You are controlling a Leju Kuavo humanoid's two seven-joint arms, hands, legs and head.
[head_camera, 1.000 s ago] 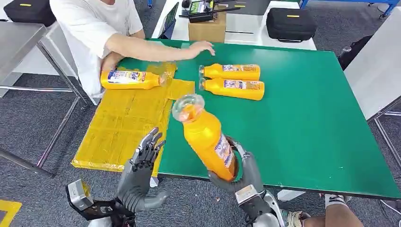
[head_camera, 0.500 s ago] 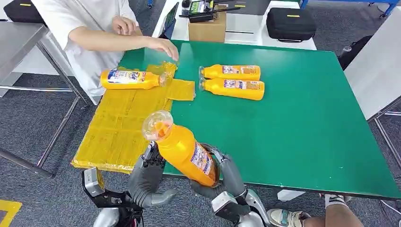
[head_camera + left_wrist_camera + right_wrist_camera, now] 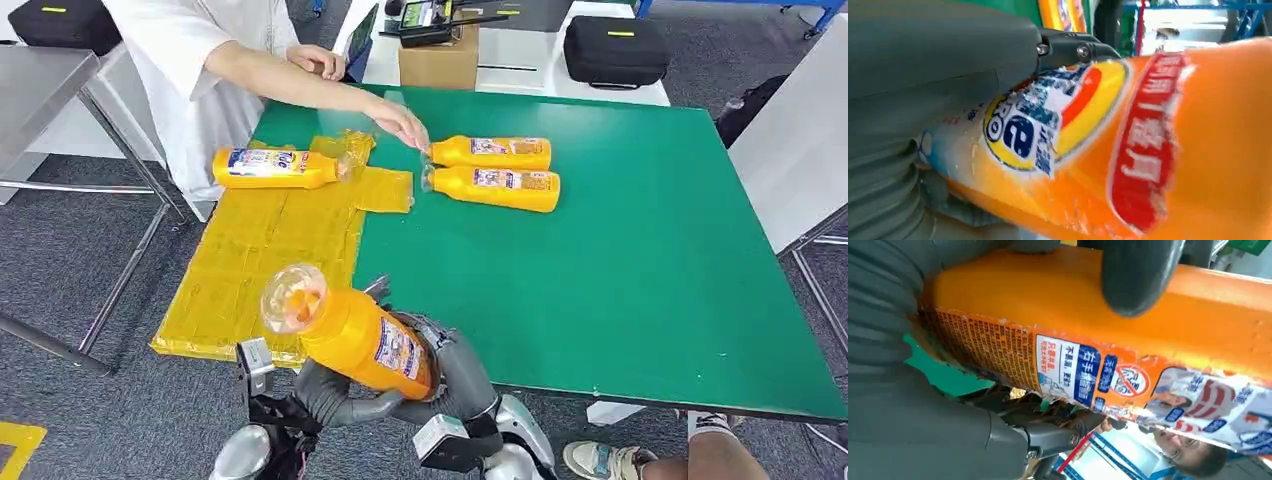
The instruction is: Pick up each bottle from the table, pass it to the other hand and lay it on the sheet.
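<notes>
Here, L wrist cam: bottle (image 3: 1148, 150) label, unlike head cam.

A table (image 3: 640, 280) carries a sheet (image 3: 260, 260) along its left side, with one bottle (image 3: 275, 168) lying on its far end. Two more bottles (image 3: 490, 152) lie side by side right of the sheet. A person's hand (image 3: 400, 125) reaches toward them. Near the front edge, a held bottle (image 3: 350, 335) sits between both robot hands.
</notes>
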